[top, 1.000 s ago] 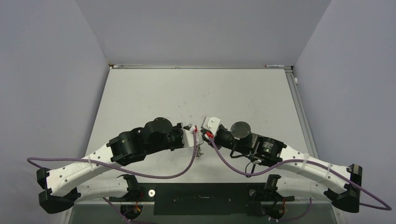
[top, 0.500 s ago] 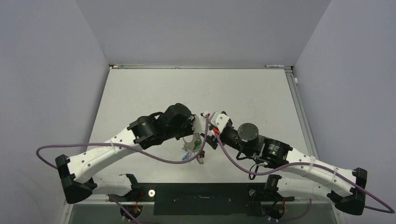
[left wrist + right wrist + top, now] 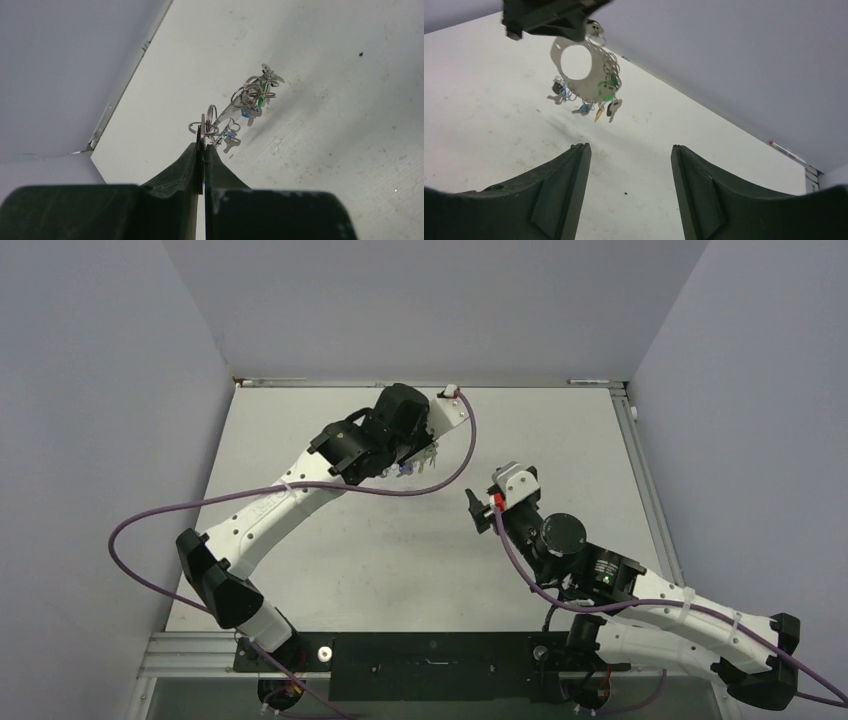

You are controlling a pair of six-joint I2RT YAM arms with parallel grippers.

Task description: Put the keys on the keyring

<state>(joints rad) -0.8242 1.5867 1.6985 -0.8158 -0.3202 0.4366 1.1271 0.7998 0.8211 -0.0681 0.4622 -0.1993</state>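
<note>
I read the left pincer [image 3: 202,145] clamped on the keyring [image 3: 586,87] with keys [image 3: 601,107] hanging from it; the right pincer [image 3: 629,148] stands open, empty.

Lab enclosure, blank grey walls [image 3: 420,300], white tabletop [image 3: 400,560]

Right wrist view: the left gripper [image 3: 574,25], above the keyring [image 3: 576,84], is cut off by the upper edge and covers the keyring's top. The keys [image 3: 596,102] below the keyring overlap, so their count cannot be determined. The right gripper [image 3: 629,148] runs off the lower edge.

Left wrist view: the keyring is seen edge-on, so its outline cannot be determined.

Top view: the left arm hides most of the keyring, and the keys beside it are too small to tell apart.
</note>
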